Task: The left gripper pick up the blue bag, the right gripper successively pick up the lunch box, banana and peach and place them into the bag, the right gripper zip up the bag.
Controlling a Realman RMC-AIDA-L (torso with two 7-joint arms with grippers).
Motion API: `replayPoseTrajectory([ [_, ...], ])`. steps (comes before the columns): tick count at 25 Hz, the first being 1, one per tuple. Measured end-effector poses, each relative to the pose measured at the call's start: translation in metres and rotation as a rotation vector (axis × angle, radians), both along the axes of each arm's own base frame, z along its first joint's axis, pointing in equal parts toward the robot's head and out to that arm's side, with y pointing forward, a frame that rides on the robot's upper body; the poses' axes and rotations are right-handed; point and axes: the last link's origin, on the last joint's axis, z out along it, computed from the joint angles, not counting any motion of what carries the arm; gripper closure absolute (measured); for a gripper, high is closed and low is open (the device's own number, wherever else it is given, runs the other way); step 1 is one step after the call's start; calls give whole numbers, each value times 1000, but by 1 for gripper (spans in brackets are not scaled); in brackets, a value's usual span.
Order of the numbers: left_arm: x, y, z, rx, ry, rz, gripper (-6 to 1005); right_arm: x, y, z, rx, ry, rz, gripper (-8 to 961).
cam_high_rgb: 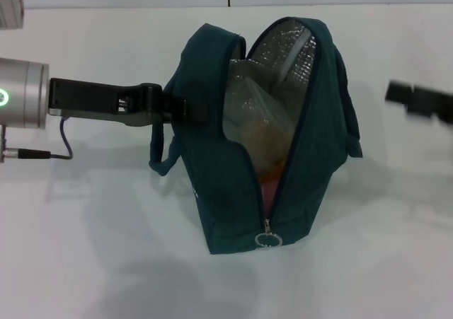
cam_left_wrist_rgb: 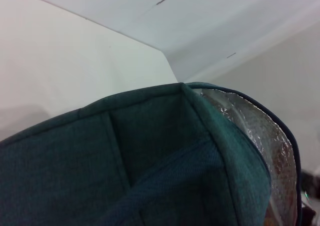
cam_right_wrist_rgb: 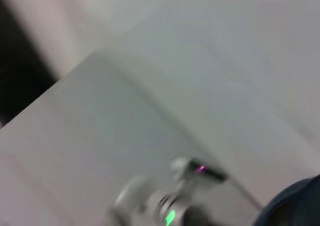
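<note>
Tabletop [cam_high_rgb: 85, 262] white. Blue bag [cam_high_rgb: 226, 213] stands mid-scene, soft fabric, mouth gaping, zip barely started. Left gripper [cam_high_rgb: 177, 110] jaws clamped on its left wall. Right gripper [cam_high_rgb: 396, 93] far right, blurred; jaws unreadable. I'd take the ring pull [cam_high_rgb: 267, 240] at the near end; expect sag.

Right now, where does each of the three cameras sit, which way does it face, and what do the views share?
Head view: up on the robot's head, looking forward and down at the blue bag standing open on the white table; the left gripper is at the bag's side, the right gripper blurred at the far edge.
Left wrist view: pressed close to the bag's fabric and foil lining; no fingers show.
Right wrist view: blurred, looking across the table toward the other arm.
Shared: all three catch the bag.
</note>
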Motion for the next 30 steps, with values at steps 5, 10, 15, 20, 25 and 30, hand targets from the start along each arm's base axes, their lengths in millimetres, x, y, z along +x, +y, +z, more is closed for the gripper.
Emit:
replayPoseTrajectory([
  [5, -3, -1, -1, 10, -4, 14, 956, 12, -37, -30, 76, -76, 216, 145],
  [10, -6, -3, -2, 11, -8, 27, 956, 29, -62, -58, 217, -139, 330, 146],
  [15, -4, -4, -5, 1, -14, 25, 956, 41, -64, -94, 224, -250, 336, 147],
  [20, -1, -3, -8, -7, -19, 22, 956, 41, -57, -119, 185, -330, 332, 147],
  [25, 0, -4, -11, -12, -27, 22, 956, 42, -47, -125, 204, -371, 302, 148],
  [30, 2, -5, -13, -15, -32, 13, 956, 31, -35, -134, 179, -389, 338, 148],
])
